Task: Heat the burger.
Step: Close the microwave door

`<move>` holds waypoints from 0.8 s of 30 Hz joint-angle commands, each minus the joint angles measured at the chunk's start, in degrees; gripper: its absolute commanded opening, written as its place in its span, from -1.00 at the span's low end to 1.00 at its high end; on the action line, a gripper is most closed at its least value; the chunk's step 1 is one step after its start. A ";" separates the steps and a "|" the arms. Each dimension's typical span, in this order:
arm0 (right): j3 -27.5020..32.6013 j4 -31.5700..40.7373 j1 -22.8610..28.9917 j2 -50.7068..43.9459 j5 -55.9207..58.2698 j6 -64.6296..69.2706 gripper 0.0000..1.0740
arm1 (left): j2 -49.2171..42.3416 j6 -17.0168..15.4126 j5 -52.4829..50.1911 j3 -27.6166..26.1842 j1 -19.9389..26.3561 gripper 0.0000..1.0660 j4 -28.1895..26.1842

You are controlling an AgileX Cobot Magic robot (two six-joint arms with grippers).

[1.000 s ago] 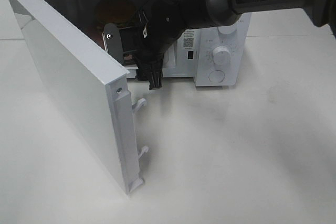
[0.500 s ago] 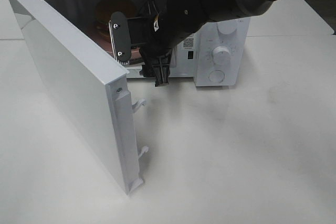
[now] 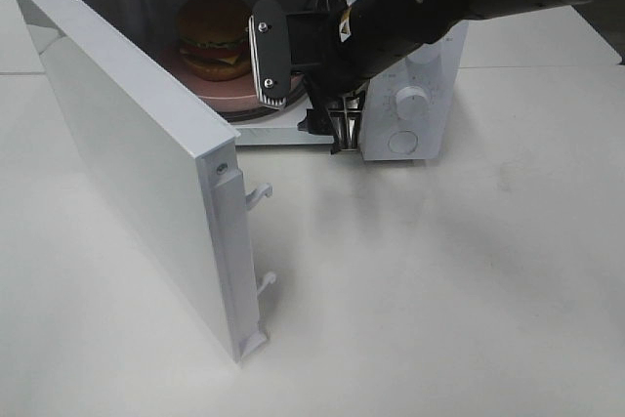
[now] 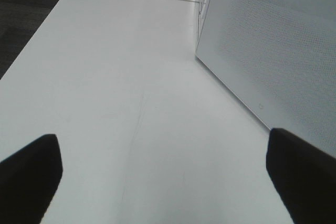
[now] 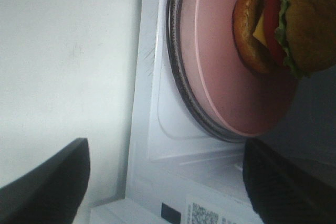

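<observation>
The burger (image 3: 213, 38) sits on a round pink plate (image 3: 227, 93) inside the open microwave (image 3: 410, 95). The right wrist view shows it close up: the burger (image 5: 278, 24) with lettuce, tomato and cheese on the plate (image 5: 231, 82), which rests on the glass turntable (image 5: 176, 87). My right gripper (image 3: 305, 97) hangs just in front of the oven's opening, to the right of the burger, open and empty, and nothing lies between the jaws of that gripper (image 5: 168, 187). My left gripper (image 4: 165, 177) is open over bare table and is out of the exterior view.
The microwave door (image 3: 137, 163) stands wide open to the left, its latch hooks (image 3: 262, 192) pointing out over the table. In the left wrist view its grey, mesh-patterned face (image 4: 273, 51) stands close by. Two dials (image 3: 410, 103) are on the control panel.
My right gripper has drawn back out of the microwave and moved right, uncovering the burger on its plate. The left gripper has not moved.
</observation>
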 commanded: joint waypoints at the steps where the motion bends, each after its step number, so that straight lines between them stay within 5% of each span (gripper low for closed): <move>1: 3.09 0.23 -0.23 -3.78 -0.57 0.46 0.42 | -1.26 -0.06 -0.46 0.17 0.23 0.83 -0.17; 15: 11.00 0.23 -0.23 -13.12 -0.34 5.56 0.42 | -1.26 -0.06 -0.46 0.17 0.23 0.83 -0.17; 24: 18.91 0.29 -0.23 -21.66 0.06 20.34 0.42 | -1.26 -0.06 -0.46 0.17 0.23 0.83 -0.17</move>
